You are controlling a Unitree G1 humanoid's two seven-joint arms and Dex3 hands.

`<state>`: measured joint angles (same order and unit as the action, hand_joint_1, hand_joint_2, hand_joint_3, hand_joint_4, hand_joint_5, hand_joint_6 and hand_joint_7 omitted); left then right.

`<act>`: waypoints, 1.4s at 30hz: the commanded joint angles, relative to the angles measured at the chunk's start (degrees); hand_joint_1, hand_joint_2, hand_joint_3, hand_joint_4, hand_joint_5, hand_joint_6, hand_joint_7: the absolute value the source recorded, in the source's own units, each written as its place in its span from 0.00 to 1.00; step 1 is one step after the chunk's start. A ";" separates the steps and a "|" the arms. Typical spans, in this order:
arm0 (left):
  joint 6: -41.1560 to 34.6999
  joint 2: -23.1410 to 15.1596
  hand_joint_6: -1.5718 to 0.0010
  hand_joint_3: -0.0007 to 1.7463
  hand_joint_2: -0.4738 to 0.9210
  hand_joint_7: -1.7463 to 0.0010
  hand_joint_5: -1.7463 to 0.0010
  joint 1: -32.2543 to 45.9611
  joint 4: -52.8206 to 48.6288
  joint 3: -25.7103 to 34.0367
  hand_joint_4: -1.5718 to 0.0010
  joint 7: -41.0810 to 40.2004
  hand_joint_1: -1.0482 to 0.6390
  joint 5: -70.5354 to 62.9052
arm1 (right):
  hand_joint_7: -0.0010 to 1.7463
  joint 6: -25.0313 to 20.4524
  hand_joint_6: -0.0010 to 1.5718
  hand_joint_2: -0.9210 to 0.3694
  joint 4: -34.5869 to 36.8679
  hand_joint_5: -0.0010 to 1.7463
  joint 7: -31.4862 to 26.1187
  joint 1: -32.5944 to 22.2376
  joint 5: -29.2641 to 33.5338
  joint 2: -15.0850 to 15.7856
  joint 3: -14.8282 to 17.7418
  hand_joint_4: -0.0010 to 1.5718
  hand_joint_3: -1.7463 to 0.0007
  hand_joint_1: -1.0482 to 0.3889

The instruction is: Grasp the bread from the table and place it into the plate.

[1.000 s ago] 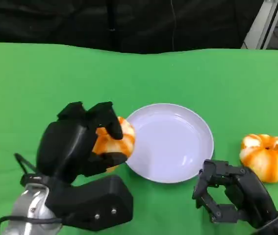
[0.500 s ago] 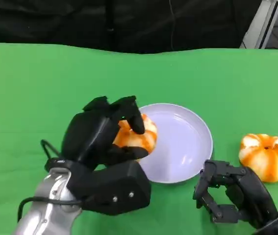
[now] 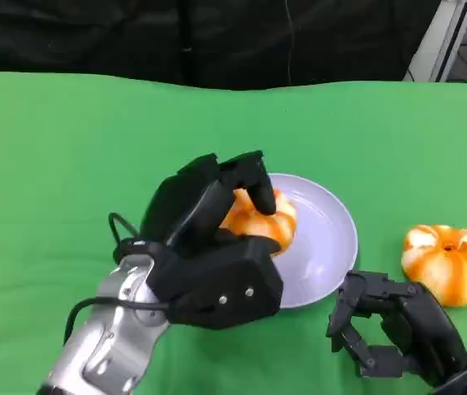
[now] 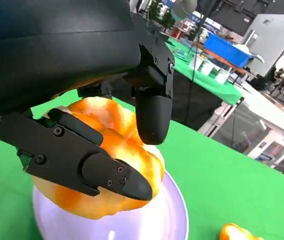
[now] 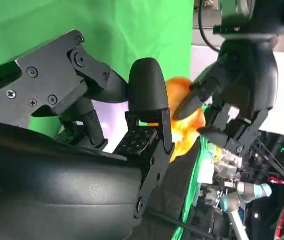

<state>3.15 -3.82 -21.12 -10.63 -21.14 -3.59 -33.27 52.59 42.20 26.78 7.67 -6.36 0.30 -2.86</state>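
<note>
My left hand (image 3: 212, 222) grips an orange and white bread roll (image 3: 259, 220) and holds it over the left part of the white plate (image 3: 332, 239). From the left wrist camera the roll (image 4: 106, 160) sits between the black fingers (image 4: 96, 165), just above the plate (image 4: 172, 220). My right hand (image 3: 394, 333) rests low at the front right of the table with fingers curled and nothing in them. Through the right wrist camera, past the right hand's own fingers (image 5: 147, 100), the roll (image 5: 184, 117) shows in the left hand (image 5: 242, 75).
A second orange and white roll (image 3: 450, 262) lies on the green table (image 3: 68, 164) to the right of the plate, also seen as a roll's edge (image 4: 237, 232) in the left wrist view. A dark backdrop runs along the far edge.
My left hand has carried the roll rightward from beside the plate's left rim to above the plate. The right hand has stayed put.
</note>
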 commanded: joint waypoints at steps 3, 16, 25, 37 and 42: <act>0.71 0.39 0.72 0.00 0.90 0.03 0.00 -4.60 -4.74 -1.19 0.64 0.39 0.59 -0.01 | 0.74 -0.28 0.54 0.29 -0.91 0.90 -0.51 -0.93 0.13 0.70 0.18 0.53 0.38 0.63; 4.52 2.59 0.69 0.00 0.90 0.11 0.00 -12.82 -19.86 -2.99 0.67 -0.53 0.58 0.54 | 0.74 0.06 0.54 0.28 -0.73 0.91 -0.36 -1.05 0.25 0.44 -0.20 0.52 0.39 0.62; 6.51 4.22 0.66 0.00 0.92 0.18 0.03 -16.33 -28.66 -2.86 0.66 -1.12 0.56 1.36 | 0.74 0.27 0.54 0.30 -0.15 0.90 0.05 -0.75 0.11 0.34 -0.25 0.52 0.37 0.62; 9.89 6.60 0.67 0.00 0.92 0.17 0.01 -19.73 -36.26 -2.45 0.66 -0.66 0.55 4.05 | 0.70 2.29 0.56 0.30 0.64 0.88 -0.84 -0.38 1.10 0.33 -0.26 0.53 0.37 0.63; 8.86 6.32 0.54 0.00 0.94 0.53 0.35 -20.34 -36.34 -3.03 0.59 0.87 0.48 3.82 | 0.69 2.32 0.56 0.30 0.67 0.88 -1.36 -0.35 1.42 0.24 -0.39 0.54 0.37 0.62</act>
<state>12.44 3.21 -39.96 -46.72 -24.23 -4.01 -29.76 54.49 42.86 25.96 6.98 -5.11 0.25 -3.35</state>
